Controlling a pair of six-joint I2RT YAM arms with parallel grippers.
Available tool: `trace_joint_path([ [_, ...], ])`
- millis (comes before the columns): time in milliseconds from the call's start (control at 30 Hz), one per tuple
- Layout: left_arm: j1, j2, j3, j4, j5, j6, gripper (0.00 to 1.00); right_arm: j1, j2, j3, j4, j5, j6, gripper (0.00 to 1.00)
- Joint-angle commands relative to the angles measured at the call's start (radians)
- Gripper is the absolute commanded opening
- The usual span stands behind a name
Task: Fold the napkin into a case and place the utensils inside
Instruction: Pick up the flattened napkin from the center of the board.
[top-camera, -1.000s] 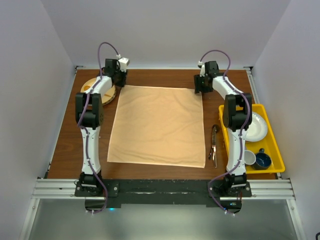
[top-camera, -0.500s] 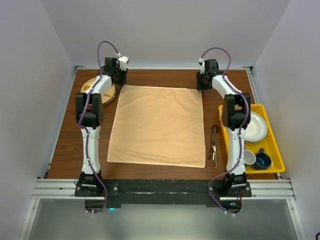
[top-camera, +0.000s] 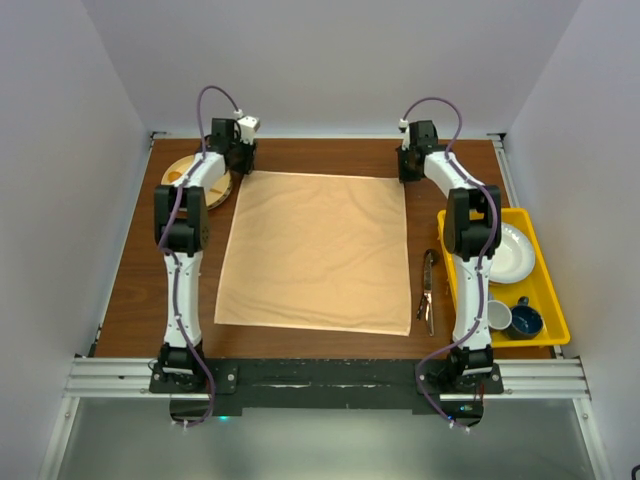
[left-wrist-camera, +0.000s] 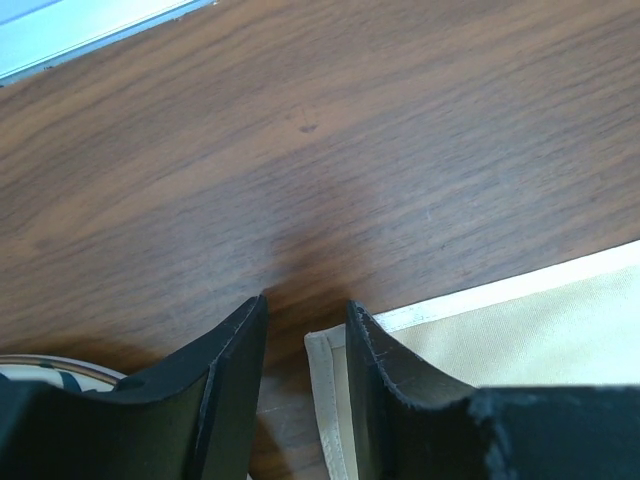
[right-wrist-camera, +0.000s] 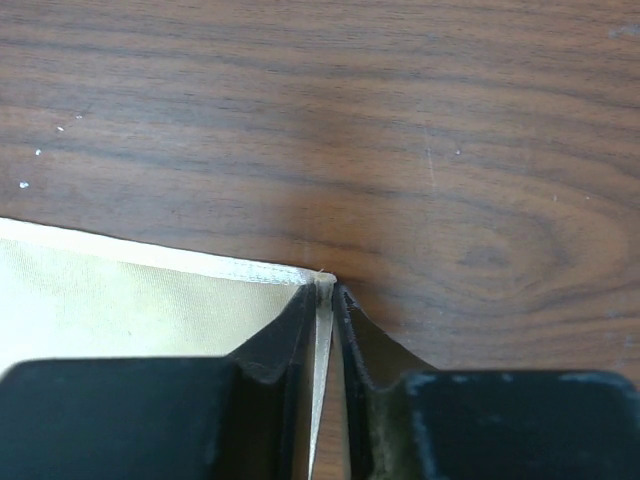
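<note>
Two arms reach across a dark wood worktop (top-camera: 140, 290) to the far corners of the napkin (top-camera: 315, 250), a matte peach-orange cloth spread flat and unfolded at the middle of the surface; its near edge lies close to the arm bases.

At the far left corner the left tool (left-wrist-camera: 305, 312) is low over the wood with its jaws apart; the hemmed corner of the cloth shows in the gap, one black finger (left-wrist-camera: 225, 370) over bare wood and the other over the cloth, neither seen pressing the fabric together.

At the far right corner the right tool (right-wrist-camera: 324, 290) has its two fingers (right-wrist-camera: 280, 345) drawn nearly together, and the pale hem of the corner runs up between them; the tool grips the napkin by that corner, with the tips down at the worktop.

The utensils (top-camera: 428, 290), dark and slim, lie in a line on the wood just beside the napkin's right edge, between the cloth and a yellow tray (top-camera: 530, 341); they are outside the cloth and not touched by either arm.

The tray sits along the right side and holds a white plate (top-camera: 515, 250), a white cup (top-camera: 498, 317) and a blue cup (top-camera: 525, 322); a round patterned plate (top-camera: 185, 175) rests at the far left, partly hidden by the left arm.
</note>
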Motion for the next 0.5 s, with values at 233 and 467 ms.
trace_joint_path([
  [233, 0.011, 0.057, 0.083, -0.017, 0.018, -0.006, 0.41, 0.005, 0.034, 0.009, -0.007, 0.012, -0.034, 0.00],
  [467, 0.016, -0.022, 0.010, 0.010, 0.067, -0.018, 0.41, 0.008, 0.043, 0.030, -0.012, 0.012, -0.034, 0.00],
])
